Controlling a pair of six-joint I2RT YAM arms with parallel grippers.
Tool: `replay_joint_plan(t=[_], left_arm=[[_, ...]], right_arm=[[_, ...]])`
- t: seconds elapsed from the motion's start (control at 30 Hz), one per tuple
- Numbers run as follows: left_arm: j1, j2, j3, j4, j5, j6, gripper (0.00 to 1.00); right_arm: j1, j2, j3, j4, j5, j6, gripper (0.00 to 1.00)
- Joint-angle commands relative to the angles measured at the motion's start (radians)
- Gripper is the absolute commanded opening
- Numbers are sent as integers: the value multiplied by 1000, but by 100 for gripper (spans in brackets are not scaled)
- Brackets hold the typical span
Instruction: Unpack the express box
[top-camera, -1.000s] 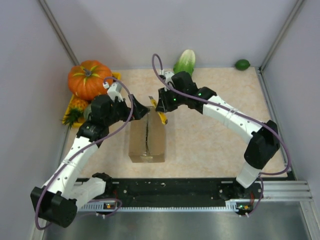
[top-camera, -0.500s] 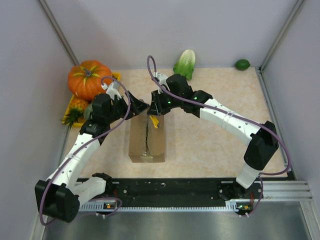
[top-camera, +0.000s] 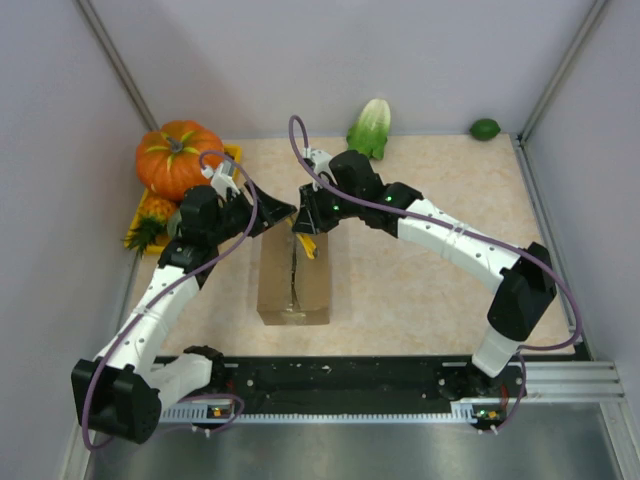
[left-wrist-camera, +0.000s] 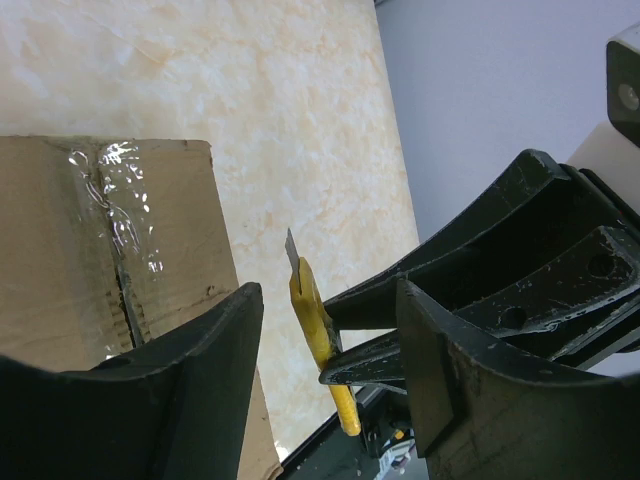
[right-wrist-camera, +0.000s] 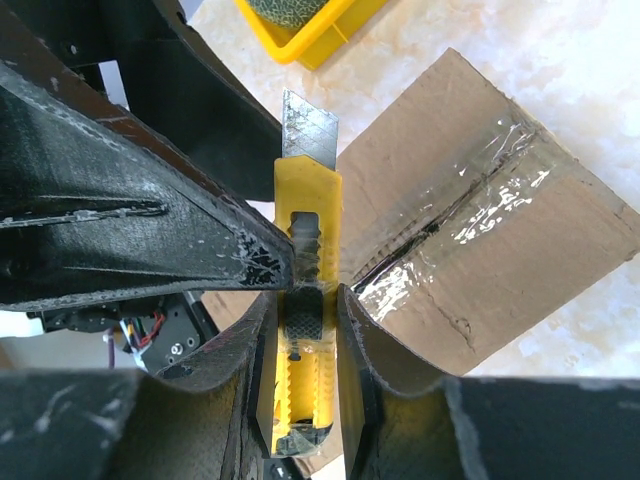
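Gripping a yellow knife (right-wrist-camera: 305, 235) blade-out, the right tool (right-wrist-camera: 305, 322) hangs over the express box (top-camera: 293, 278); the left tool (left-wrist-camera: 325, 340) gapes open beside it.

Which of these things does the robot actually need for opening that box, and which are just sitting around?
Part of the job:
- express box, with a taped seam
- yellow utility knife, blade out, held in the right gripper
- left gripper, open at the box's far end

Just lying about:
- pumpkin
- pineapple on a yellow tray
- leafy green vegetable
- lime
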Motion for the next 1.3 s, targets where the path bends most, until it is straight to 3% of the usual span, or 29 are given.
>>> replay_joint_plan(t=[0.0, 0.13, 0.2, 0.3, 0.37, 0.43, 0.47, 0.5, 0.6, 0.77, 0.87, 1.03, 1.27], left_arm=[[4, 17, -10, 73, 66, -25, 55], [4, 26, -12, 77, 80, -20, 31], [2, 37, -9, 80, 91, -15, 25], [4, 54, 5, 80, 112, -8, 1], [4, 58, 22, 77, 126, 0, 0], [4, 61, 37, 79, 138, 12, 0], [4, 57, 43, 79, 141, 17, 0], [4, 49, 50, 76, 137, 23, 0], [4, 31, 91, 54, 123, 55, 0], [4, 14, 171, 8, 74, 84, 0], [4, 21, 241, -12, 20, 74, 0], [4, 83, 385, 45, 15, -46, 0], [-25, 135, 409, 332, 71, -275, 0]], right_arm=[[18, -46, 20, 52, 6, -28, 11], [20, -49, 30, 52, 4, -39, 11], [18, -53, 33, 52, -2, -44, 11], [23, -61, 30, 52, 1, -47, 11], [23, -70, 28, 46, 4, -42, 13], [23, -81, 22, 42, 16, -30, 27], [23, -95, 20, 41, 51, -16, 34], [23, -104, 13, 42, 70, -13, 52], [21, -148, 2, 47, 137, -1, 73], [17, -236, -39, 71, 282, 54, 88], [-8, -294, -91, 130, 265, 120, 89], [-60, -386, -242, 405, 164, 266, 89], [-86, -418, -368, 775, 60, 485, 86]])
